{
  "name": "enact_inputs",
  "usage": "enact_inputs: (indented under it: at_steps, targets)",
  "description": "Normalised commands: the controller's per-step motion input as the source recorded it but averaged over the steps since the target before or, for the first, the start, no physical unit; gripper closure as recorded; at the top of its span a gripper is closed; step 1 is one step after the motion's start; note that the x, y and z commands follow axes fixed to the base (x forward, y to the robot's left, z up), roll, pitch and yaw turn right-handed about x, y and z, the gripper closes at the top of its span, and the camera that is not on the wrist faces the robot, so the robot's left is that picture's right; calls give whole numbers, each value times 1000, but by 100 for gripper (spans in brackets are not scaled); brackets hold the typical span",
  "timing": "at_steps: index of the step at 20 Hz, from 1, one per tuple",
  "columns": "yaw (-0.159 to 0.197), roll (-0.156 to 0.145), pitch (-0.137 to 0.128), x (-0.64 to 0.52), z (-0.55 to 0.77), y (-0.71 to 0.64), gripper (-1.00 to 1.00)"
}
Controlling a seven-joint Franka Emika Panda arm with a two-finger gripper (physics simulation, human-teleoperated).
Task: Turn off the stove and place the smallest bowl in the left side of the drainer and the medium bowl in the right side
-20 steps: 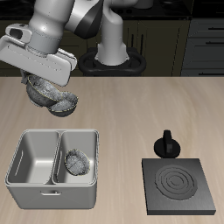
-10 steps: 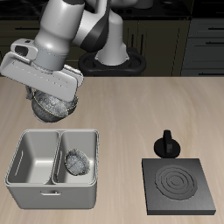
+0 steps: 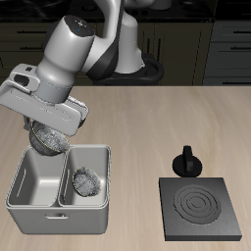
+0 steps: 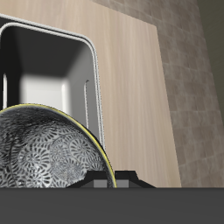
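My gripper (image 3: 51, 125) is shut on the rim of the medium bowl (image 3: 49, 140), a glittery metal bowl hanging tilted just above the back edge of the drainer (image 3: 59, 212). The wrist view shows this bowl (image 4: 44, 149) close up, over the drainer's empty compartment (image 4: 52, 70). The smallest bowl (image 3: 86, 181) lies in the drainer compartment nearer the stove. The stove (image 3: 201, 206) sits by the table's front edge with dark coil rings. Its black knob (image 3: 186, 163) stands just behind it.
Bare wooden tabletop lies between the drainer and the stove. Dark cabinets run along the back behind the robot's base (image 3: 123, 69).
The gripper has carried the medium bowl toward the table's front edge and lower, from behind the drainer to just over its back rim.
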Motion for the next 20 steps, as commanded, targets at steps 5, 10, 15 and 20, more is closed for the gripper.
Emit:
enact_inputs:
  at_steps: [5,10,15,20]
  targets:
    - [-22,-71,9,-38,-67,-241,100]
    - [20,-3,3,1,-105,9,100]
    - [36,17,7,24,-122,158,100]
    - [38,-44,11,5,-175,39,100]
